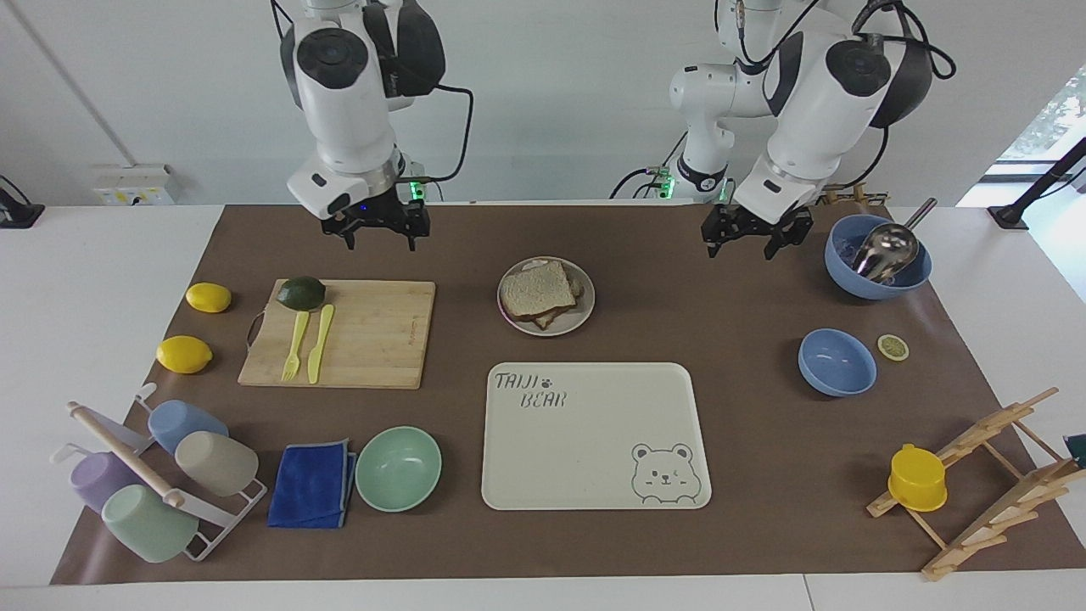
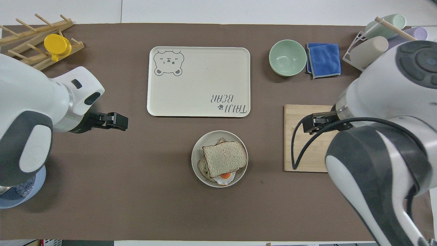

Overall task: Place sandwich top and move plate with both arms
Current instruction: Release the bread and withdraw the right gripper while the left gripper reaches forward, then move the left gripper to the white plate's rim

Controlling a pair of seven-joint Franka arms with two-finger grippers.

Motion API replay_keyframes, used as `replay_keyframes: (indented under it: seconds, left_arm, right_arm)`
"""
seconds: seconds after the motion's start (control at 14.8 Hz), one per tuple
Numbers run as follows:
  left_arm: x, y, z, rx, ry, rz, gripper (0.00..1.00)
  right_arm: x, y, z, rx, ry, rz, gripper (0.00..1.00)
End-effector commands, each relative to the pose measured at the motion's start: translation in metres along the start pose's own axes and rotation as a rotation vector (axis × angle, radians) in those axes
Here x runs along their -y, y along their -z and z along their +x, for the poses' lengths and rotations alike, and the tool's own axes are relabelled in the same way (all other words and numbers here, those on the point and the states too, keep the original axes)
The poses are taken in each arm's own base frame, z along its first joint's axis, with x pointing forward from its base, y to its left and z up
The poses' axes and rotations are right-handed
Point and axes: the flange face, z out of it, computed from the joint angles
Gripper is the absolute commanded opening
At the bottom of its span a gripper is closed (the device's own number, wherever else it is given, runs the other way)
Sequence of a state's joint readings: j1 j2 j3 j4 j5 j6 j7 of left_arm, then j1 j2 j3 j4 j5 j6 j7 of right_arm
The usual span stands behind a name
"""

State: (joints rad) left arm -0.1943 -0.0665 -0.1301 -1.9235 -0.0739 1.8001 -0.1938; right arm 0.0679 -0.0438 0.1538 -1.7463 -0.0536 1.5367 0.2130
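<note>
The sandwich top (image 2: 225, 158) is seen lying flat on the stack of bread on the plate (image 2: 197, 155), with the edge of a fried egg (image 2: 225, 176) showing from under it at the side nearer the robots. The plate is located on the brown mat (image 1: 679, 297), nearer to the robots than the bear tray (image 1: 594, 437) and beside the cutting board (image 1: 373, 335), which lies toward the right arm's end of the table. Neither gripper is in contact with the bread or the plate. The right gripper (image 1: 379, 231) is raised over the cutting board, its 2 fingers (image 1: 349, 233) spread apart and nothing held between them. The left gripper (image 1: 747, 239) is raised over the mat between the plate and the blue bowl holding a metal scoop (image 1: 878, 255), its 2 fingers (image 1: 711, 241) also set apart and holding nothing. An avocado (image 1: 300, 292), a yellow fork (image 1: 293, 346) and a yellow knife (image 1: 320, 343) are found on the cutting board. 2 lemons (image 1: 208, 297) are placed beside the board toward the right arm's end. A second, empty blue bowl (image 1: 836, 362) with a lemon slice (image 1: 892, 347) just beside it is located toward the left arm's end. A mint green bowl (image 1: 398, 468) and a blue cloth (image 1: 311, 484) are positioned farther from the robots than the board.
</note>
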Motion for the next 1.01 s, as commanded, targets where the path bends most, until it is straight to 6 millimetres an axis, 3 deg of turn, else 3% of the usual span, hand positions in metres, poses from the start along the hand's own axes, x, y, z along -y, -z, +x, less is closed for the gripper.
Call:
replay_keyframes:
  seconds: [0.0,0.13,0.34,0.54,0.67,0.81,0.94]
  left_arm:
    - [-0.026,-0.051,-0.011,-0.006,-0.002,-0.022,1.00]
    - [-0.043,-0.081,-0.015,-0.002,-0.021,-0.025,1.00]
    - [-0.062,-0.114,-0.017,0.006,-0.017,-0.023,1.00]
    - [-0.083,-0.140,-0.016,-0.018,-0.018,-0.032,1.00]
    - [-0.084,-0.144,-0.015,-0.030,0.001,-0.064,1.00]
    - [-0.098,-0.145,-0.021,-0.025,-0.022,-0.072,1.00]
    - [-0.101,-0.150,-0.027,-0.013,-0.038,-0.067,1.00]
  right_arm:
    - [-0.059,0.015,0.002,0.027,-0.004,0.038,1.00]
    - [-0.081,0.013,0.001,0.048,-0.026,0.029,1.00]
    - [-0.078,0.016,0.002,0.046,-0.019,0.028,1.00]
    - [-0.091,0.026,0.006,0.044,-0.027,0.052,1.00]
    - [-0.097,0.033,0.011,0.037,-0.018,0.056,1.00]
    - [-0.075,0.043,0.005,0.006,0.021,0.037,1.00]
    - [-0.085,0.044,0.003,0.004,0.006,0.043,1.00]
